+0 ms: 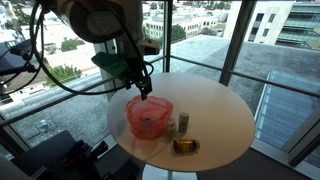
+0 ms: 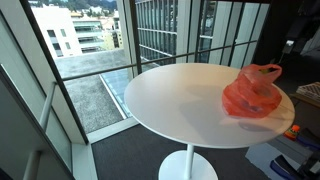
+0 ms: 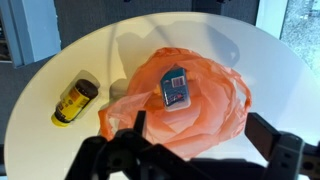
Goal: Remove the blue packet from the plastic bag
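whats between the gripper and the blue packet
In the wrist view, only the bunched near edge of the plastic bag lies between the open gripper and the blue packet.

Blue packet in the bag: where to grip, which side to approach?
Grip the blue packet across its short width, at mid-length. It lies flat, face up, in the middle of the plastic bag, whose soft walls block side access, so probably bring the open end effector straight down from above. Can't tell whether film covers it.

Blue packet inside red plastic bag
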